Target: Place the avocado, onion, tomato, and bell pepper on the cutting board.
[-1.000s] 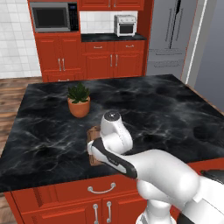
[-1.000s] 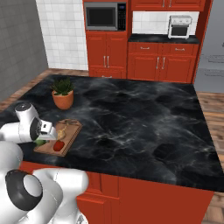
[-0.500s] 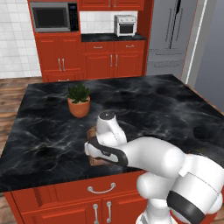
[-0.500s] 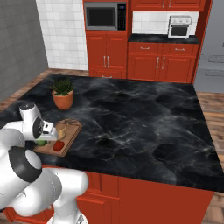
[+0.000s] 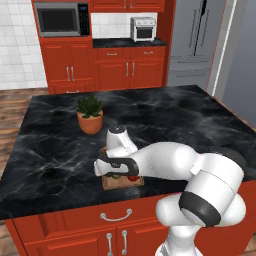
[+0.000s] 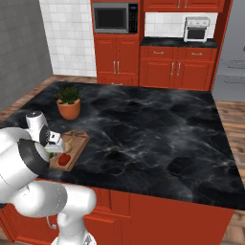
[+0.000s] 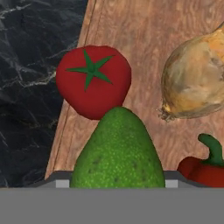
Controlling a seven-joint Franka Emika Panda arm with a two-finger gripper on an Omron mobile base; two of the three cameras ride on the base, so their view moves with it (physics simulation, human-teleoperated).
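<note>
Gripper (image 7: 117,186) clamps the avocado (image 7: 117,151) low centre, over the board (image 7: 144,39), beside tomato (image 7: 93,81), onion (image 7: 194,78) and pepper (image 7: 203,168). Last placement, probably; next, lower and let go.

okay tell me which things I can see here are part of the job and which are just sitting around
Part of the job:
- avocado, between the finger tips of the gripper
- tomato, on the board
- onion, on the board
- bell pepper, on the board
- cutting board

Just sitting around:
- potted plant
- microwave
- toaster oven
</note>
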